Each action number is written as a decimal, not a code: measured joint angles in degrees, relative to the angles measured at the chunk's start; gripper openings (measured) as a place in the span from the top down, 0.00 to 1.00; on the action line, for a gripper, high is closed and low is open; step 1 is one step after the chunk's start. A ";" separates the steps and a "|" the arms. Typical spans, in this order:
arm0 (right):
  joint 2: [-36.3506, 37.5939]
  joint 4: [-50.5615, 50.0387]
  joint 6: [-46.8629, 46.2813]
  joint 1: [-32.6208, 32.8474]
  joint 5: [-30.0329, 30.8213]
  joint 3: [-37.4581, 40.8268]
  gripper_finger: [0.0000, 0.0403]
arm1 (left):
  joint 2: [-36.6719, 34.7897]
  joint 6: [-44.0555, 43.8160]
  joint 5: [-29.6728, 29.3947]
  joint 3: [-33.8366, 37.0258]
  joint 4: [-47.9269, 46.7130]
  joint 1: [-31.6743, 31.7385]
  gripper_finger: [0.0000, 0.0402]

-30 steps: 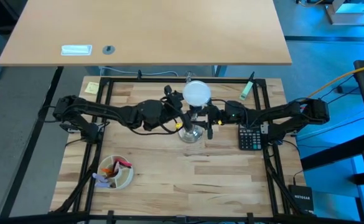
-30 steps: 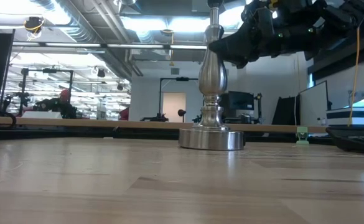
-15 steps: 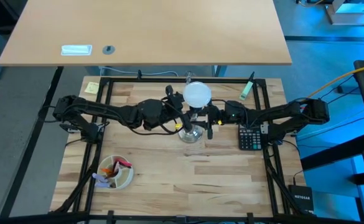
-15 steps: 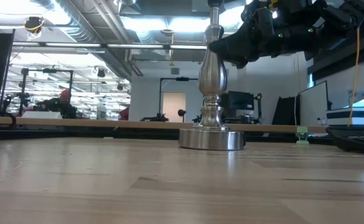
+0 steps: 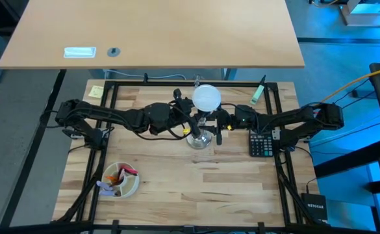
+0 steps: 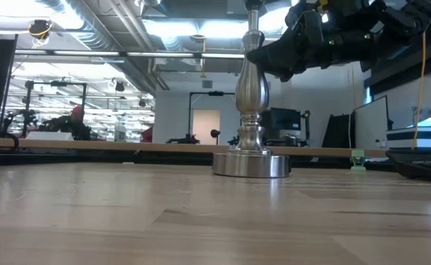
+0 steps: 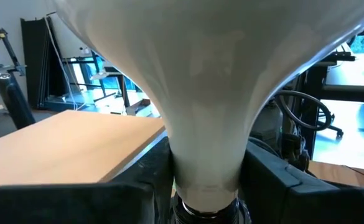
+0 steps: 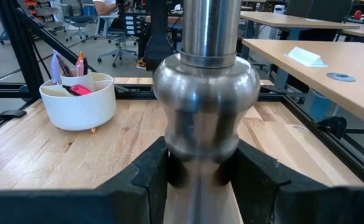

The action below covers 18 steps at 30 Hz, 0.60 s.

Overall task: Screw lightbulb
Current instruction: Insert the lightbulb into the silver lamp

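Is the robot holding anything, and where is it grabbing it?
Yes. The left gripper grips the lightbulb by its narrow neck, and the right gripper grips the silvery stand by its stem, just under the bulge.

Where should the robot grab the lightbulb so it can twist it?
Low on the lightbulb, at the narrow neck just above the socket, coming in level from the left. The globe is wide and round; the neck fits between the left pincer fingers.
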<state>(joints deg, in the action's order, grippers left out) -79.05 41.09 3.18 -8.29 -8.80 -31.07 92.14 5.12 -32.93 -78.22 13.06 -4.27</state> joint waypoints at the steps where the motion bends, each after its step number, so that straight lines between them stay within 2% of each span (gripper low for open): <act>1: 0.00 0.20 0.00 0.00 -0.09 0.01 0.65 | 0.00 -0.09 0.03 0.00 0.00 0.00 0.67; 5: 0.07 1.48 0.00 -0.04 -1.42 0.17 0.65 | 0.03 -0.86 0.16 0.00 -0.14 0.00 0.67; 10: 1.87 0.87 0.62 -0.09 -4.98 0.34 0.65 | -0.45 -2.08 3.27 0.00 -0.32 -0.51 0.67; 15: 5.14 -1.45 0.98 -0.11 -11.13 -1.05 0.65 | -2.15 -3.57 8.74 0.02 -0.34 -1.14 0.67; 18: 6.72 -5.15 -2.53 0.47 -17.89 -3.41 0.65 | -2.84 -4.56 13.03 -0.15 0.54 -1.14 0.67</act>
<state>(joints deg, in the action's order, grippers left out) -72.32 35.94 0.65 -7.82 -26.69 -34.48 89.30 0.56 -19.90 -78.37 13.61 -5.41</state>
